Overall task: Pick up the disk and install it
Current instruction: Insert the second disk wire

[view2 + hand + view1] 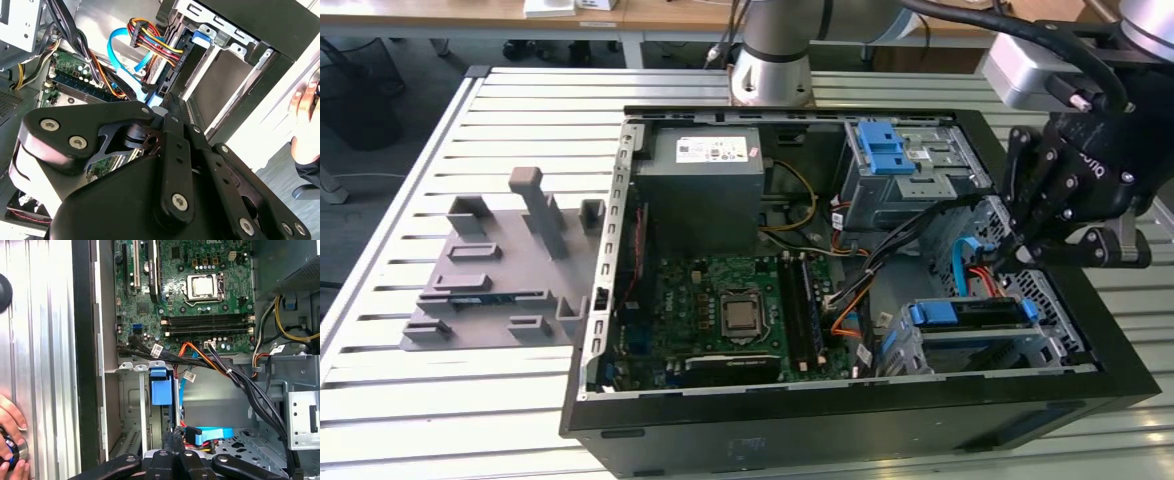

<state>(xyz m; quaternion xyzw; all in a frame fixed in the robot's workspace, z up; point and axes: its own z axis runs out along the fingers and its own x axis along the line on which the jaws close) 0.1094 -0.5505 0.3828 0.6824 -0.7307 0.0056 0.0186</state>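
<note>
Gripper (pixel 1001 262): fingers pressed together, and you can see nothing pinched between them in both wrist views (pixel 175 434). The tips point down into the case (pixel 1067 400), at the cage (pixel 1014 345) on the exterior view's right.

Disk (pixel 970 316): it sits on edge in that cage, just below and beside the fingertips. Its blue carrier end (pixel 161 387) faces up in the first wrist view. You cannot tell from these frames whether the tips touch it.

Just around the tips:
- The bundle of red, yellow and black power leads (pixel 152 42) runs to the cage's edge.
- The blue data cable (pixel 122 47) loops close by.
- Both lie very near the fingers.

Further out are the motherboard (pixel 734 310) and the grey power-supply box (pixel 700 185). A grey fixture (pixel 500 270) stands on the slatted table (pixel 400 390), right beside the case. A person's hand (pixel 11 427) rests on the table by the case wall.

Step, as judged: the pick-up looks done and the disk is in its bay. You are at the seating end of the install.

The next move calls for a straight approach along the cage. Keep the tips off the cables, and mind the person's hand nearby.
</note>
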